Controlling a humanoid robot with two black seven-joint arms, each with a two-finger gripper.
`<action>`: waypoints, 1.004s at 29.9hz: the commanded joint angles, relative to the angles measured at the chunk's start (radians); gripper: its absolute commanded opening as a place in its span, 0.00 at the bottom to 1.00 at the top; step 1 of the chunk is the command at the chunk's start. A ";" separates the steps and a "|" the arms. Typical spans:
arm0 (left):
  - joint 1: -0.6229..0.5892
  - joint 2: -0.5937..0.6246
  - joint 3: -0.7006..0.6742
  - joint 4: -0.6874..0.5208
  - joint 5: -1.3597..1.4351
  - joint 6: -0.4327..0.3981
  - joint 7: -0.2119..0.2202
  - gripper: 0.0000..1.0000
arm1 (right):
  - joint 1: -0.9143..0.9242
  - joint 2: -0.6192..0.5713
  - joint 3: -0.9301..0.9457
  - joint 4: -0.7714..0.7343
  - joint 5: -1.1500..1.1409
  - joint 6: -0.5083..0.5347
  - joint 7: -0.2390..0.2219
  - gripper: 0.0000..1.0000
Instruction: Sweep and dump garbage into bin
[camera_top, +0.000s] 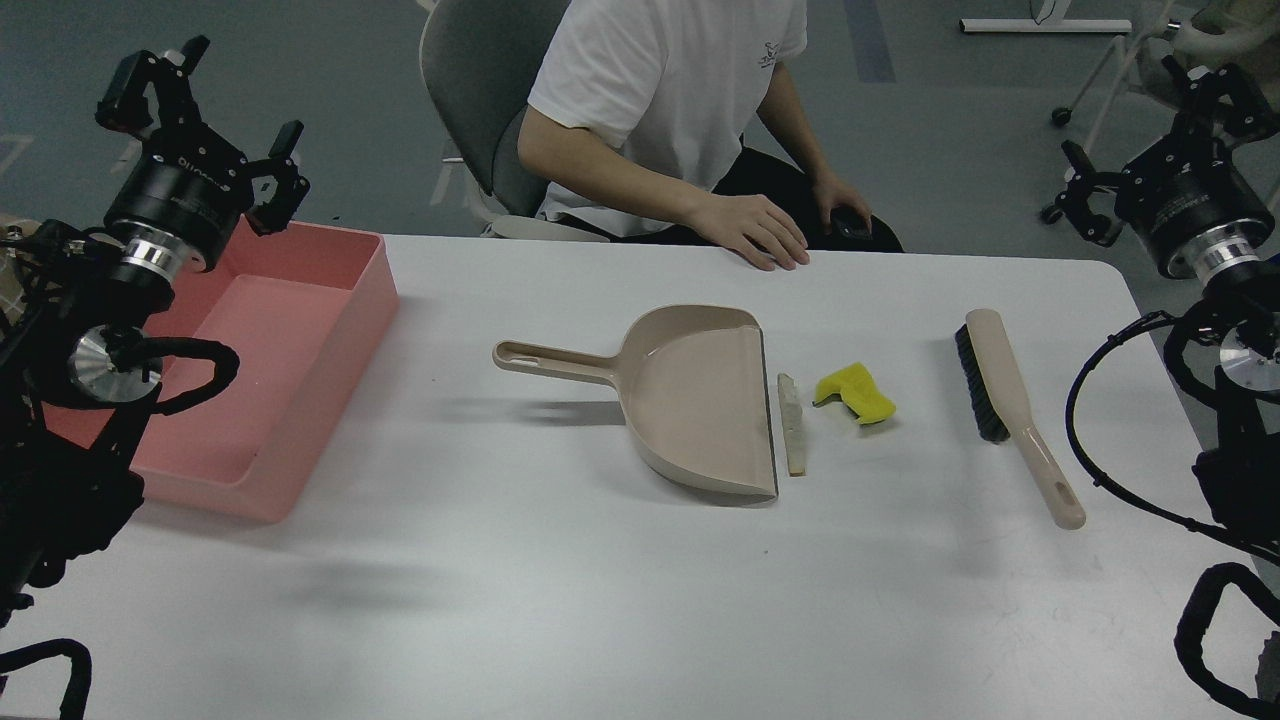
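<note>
Garbage: yellow scrap (856, 394) and thin beige strip (791, 424), both on the desk (560, 590) near centre. Strip lies just beside the open lip of the dustpan (700, 400), roughly parallel to it; yellow scrap just right of the strip, apart from it. Dustpan flat, handle pointing left. Brush (1010, 400) further right, well apart from the scraps, bristles facing them, handle end toward me. Bin (330, 330) at the left desk edge, looks empty.

My left claw (205, 110) hangs above the bin's far corner, fingers apart, holding nothing. My right claw (1135, 150) is off the desk's far right corner, fingers apart, holding nothing. Nothing grasped yet, so the task is at its start.

Step in hand, as I judge it: pick up tools. Right takes the brush by its handle, low enough to keep bristles on the desk; left takes the dustpan handle and pins the lip down. Sweep leftward in one short stroke, yellow scrap first so it pushes the strip in. Risk: strip slipping under the lip.

A person's hand (755, 228) rests on the far desk edge; keep clear.
</note>
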 joint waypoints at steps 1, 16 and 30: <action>-0.002 -0.002 0.017 0.001 0.000 0.004 -0.002 0.98 | 0.000 0.001 0.002 0.001 0.001 -0.001 0.000 1.00; -0.029 -0.003 0.026 -0.008 -0.006 -0.003 -0.011 0.98 | 0.009 0.001 0.006 0.009 0.001 -0.015 0.000 1.00; -0.028 -0.002 0.027 -0.026 -0.014 -0.007 -0.009 0.98 | 0.000 0.001 0.006 0.073 0.008 -0.003 -0.002 1.00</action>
